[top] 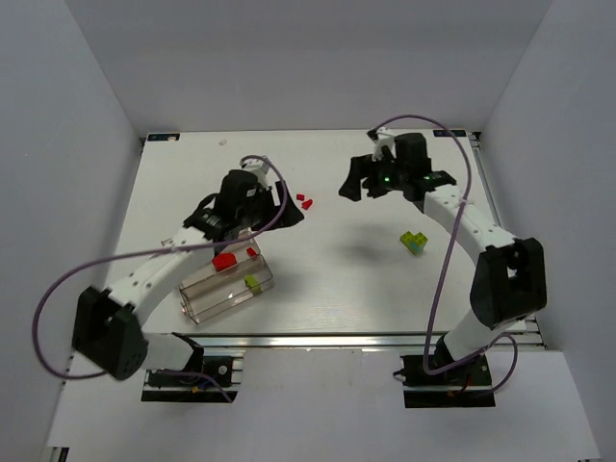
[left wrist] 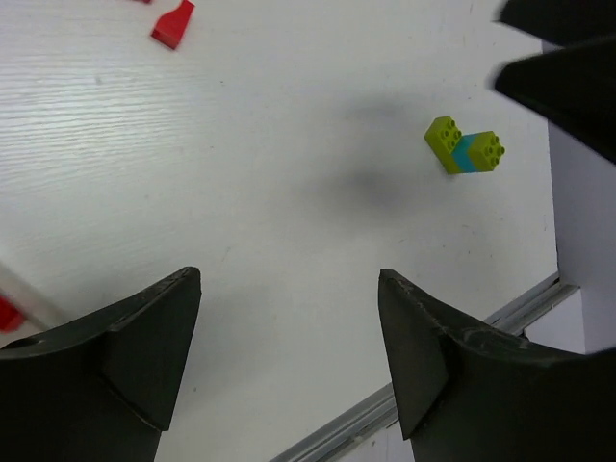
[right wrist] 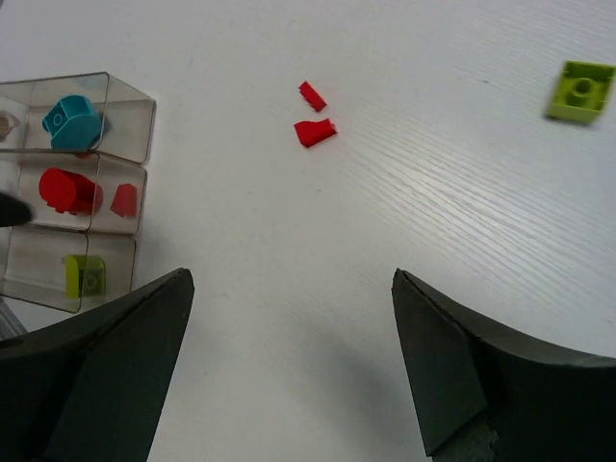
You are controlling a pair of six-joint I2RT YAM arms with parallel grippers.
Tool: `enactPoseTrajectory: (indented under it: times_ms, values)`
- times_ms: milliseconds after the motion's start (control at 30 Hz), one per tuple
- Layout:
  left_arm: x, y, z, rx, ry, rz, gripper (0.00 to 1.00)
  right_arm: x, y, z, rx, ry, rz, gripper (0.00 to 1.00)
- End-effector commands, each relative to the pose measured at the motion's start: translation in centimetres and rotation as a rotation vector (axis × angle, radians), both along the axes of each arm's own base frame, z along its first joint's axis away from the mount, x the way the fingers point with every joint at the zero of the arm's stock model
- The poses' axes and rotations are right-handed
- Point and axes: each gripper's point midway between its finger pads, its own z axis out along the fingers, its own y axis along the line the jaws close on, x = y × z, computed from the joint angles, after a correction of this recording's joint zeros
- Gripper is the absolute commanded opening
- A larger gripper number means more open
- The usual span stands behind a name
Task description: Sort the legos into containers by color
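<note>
The clear containers (top: 207,303) lie at the near left, and also show in the right wrist view (right wrist: 130,115). Their troughs hold a cyan brick (right wrist: 72,120), a red brick (right wrist: 67,191) with a small red bit (right wrist: 123,199), and a lime brick (right wrist: 87,274). Two red bits (top: 305,200) lie loose mid-table (right wrist: 315,132). A joined lime-and-cyan block (top: 415,243) lies right of centre (left wrist: 466,149). A flat lime brick (right wrist: 580,91) lies apart on the table. My left gripper (top: 279,207) (left wrist: 289,277) is open and empty beside the containers. My right gripper (top: 361,183) (right wrist: 289,277) is open and empty above bare table.
The white table is walled at the back and both sides, with a metal rail along its near edge (left wrist: 520,308). The right gripper's dark body (left wrist: 568,67) shows at the top right of the left wrist view. Purple cables loop over both arms.
</note>
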Motion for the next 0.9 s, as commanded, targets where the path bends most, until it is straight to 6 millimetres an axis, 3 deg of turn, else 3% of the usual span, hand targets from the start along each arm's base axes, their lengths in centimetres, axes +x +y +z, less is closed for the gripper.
enactPoseTrajectory:
  times_ms: [0, 67, 100, 133, 167, 200, 233, 267, 300, 333, 367, 433, 500, 567, 633, 667, 867]
  values:
    - [2.1, -3.1, -1.8, -0.051, 0.101, -0.077, 0.84, -0.1, -3.1, 5.7, 0.113, -0.103, -0.041, 0.89]
    - [3.8, -3.3, -2.3, -0.035, 0.104, -0.06, 0.84, -0.5, -4.8, 5.2, 0.154, -0.075, -0.066, 0.7]
    - [4.8, -3.4, -4.2, 0.008, 0.126, -0.055, 0.83, -0.1, -6.1, 5.7, 0.169, -0.093, -0.088, 0.6]
    - [5.8, -3.6, -3.8, 0.026, 0.118, -0.05, 0.82, -0.7, -6.6, 6.3, 0.189, -0.106, -0.075, 0.33]
    - [6.7, -3.4, -4.3, 0.06, 0.119, -0.03, 0.81, -1.0, -7.1, 5.7, 0.199, -0.091, -0.077, 0.22]
    - [7.2, -3.3, -6.9, 0.126, 0.171, -0.04, 0.78, -0.6, -8.9, 6.5, 0.212, -0.118, -0.111, 0.14]
    - [7.8, -3.4, -7.6, 0.153, 0.179, -0.041, 0.74, -0.9, -9.2, 6.6, 0.227, -0.114, -0.095, 0.06]
    - [9.3, -3.7, -6.8, 0.174, 0.147, -0.041, 0.7, -0.7, -10.2, 7.0, 0.23, -0.125, -0.104, 0.05]
    - [9.2, -4.0, -7.6, 0.208, 0.173, -0.057, 0.66, -0.7, -11.0, 7.2, 0.231, -0.126, -0.116, 0.05]
    - [9.8, -3.9, -10.0, 0.254, 0.214, -0.055, 0.54, -1.0, -10.8, 7.3, 0.241, -0.125, -0.092, 0.04]
    - [10.9, -4.6, -9.3, 0.265, 0.187, -0.052, 0.48, -0.7, -12.3, 7.3, 0.24, -0.134, -0.124, 0.04]
    - [11.7, -4.1, -11.1, 0.332, 0.206, -0.045, 0.41, -1.0, -13.0, 7.4, 0.244, -0.145, -0.123, 0.04]
    - [12.6, -4.3, -10.9, 0.348, 0.19, -0.045, 0.45, -1.5, -13.1, 7.4, 0.25, -0.145, -0.113, 0.05]
    - [13.3, -3.8, -12.2, 0.397, 0.199, -0.03, 0.57, -1.7, -13.4, 7.5, 0.257, -0.148, -0.103, 0.05]
    - [13.9, -4.0, -12.1, 0.408, 0.2, -0.034, 0.59, -1.8, -13.7, 7.5, 0.259, -0.154, -0.104, 0.04]
    - [14.0, -4.0, -13.3, 0.429, 0.218, -0.038, 0.6, -1.8, -13.7, 7.7, 0.258, -0.161, -0.103, 0.04]
    - [15.2, -4.2, -14.9, 0.466, 0.236, -0.04, 0.61, -2.2, -14.1, 8.2, 0.272, -0.174, -0.101, 0.03]
